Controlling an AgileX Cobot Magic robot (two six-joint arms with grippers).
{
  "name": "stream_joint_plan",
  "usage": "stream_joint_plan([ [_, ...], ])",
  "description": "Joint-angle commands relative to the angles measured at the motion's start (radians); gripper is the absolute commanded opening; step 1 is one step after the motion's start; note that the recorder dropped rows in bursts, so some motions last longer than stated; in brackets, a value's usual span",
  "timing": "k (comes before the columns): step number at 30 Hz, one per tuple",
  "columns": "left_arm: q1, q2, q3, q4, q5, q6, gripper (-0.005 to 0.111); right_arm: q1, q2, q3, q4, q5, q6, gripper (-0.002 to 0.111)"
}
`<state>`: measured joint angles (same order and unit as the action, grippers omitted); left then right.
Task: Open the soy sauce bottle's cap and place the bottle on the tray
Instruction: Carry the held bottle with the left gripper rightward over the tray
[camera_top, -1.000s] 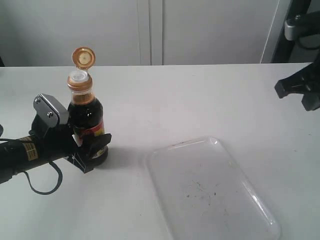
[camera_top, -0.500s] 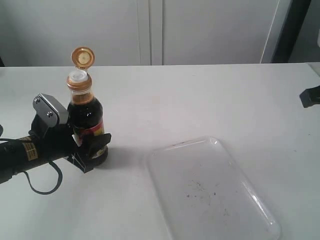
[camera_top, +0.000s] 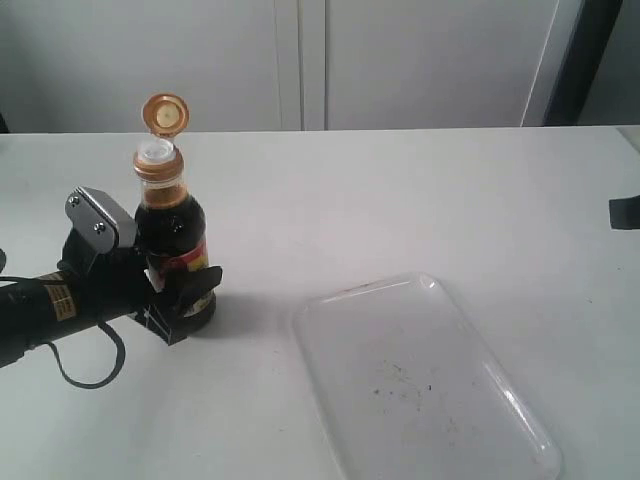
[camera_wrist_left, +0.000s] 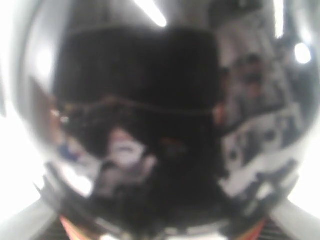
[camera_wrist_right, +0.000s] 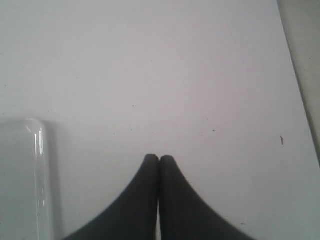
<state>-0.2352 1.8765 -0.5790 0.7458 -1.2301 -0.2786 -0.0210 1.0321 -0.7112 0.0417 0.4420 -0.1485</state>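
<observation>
One tray (camera_top: 430, 390) lies nearest on the table (camera_top: 420, 200), flat, with dark specks on its floor. Behind it to the left the bottle (camera_top: 168, 215) stands upright, well apart from the tray, the left gripper (camera_top: 180, 292) clamped round its lower body. Its cap (camera_top: 166, 114) is flipped up on its hinge, baring the white spout (camera_top: 156, 153). At the right edge, the right gripper (camera_wrist_right: 159, 159) has its fingers pressed together on nothing.

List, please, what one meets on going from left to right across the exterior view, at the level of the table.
left arm → soy sauce bottle → tray → dark tip of the right arm, at the picture's edge.
</observation>
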Motion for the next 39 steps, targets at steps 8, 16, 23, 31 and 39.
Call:
stream_joint_plan([
  [8,0.0,-0.152,0.009,0.018,0.009,-0.047,0.0,-0.007,-0.007,0.006,0.067,-0.078,-0.007,0.0],
  [16,-0.006,-0.183,0.009,-0.001,0.009,-0.087,0.0,-0.007,-0.007,0.006,0.082,-0.112,-0.007,0.0],
  [23,-0.149,-0.185,0.009,-0.08,0.009,-0.054,0.0,-0.007,-0.007,0.006,0.113,-0.115,-0.007,0.0],
  [31,-0.318,-0.185,-0.006,-0.22,0.009,-0.03,0.0,-0.007,-0.003,0.006,0.149,-0.119,-0.007,0.0],
  [39,-0.509,-0.179,-0.089,-0.304,0.009,-0.028,0.0,-0.007,-0.001,0.006,0.151,-0.129,-0.007,0.0],
])
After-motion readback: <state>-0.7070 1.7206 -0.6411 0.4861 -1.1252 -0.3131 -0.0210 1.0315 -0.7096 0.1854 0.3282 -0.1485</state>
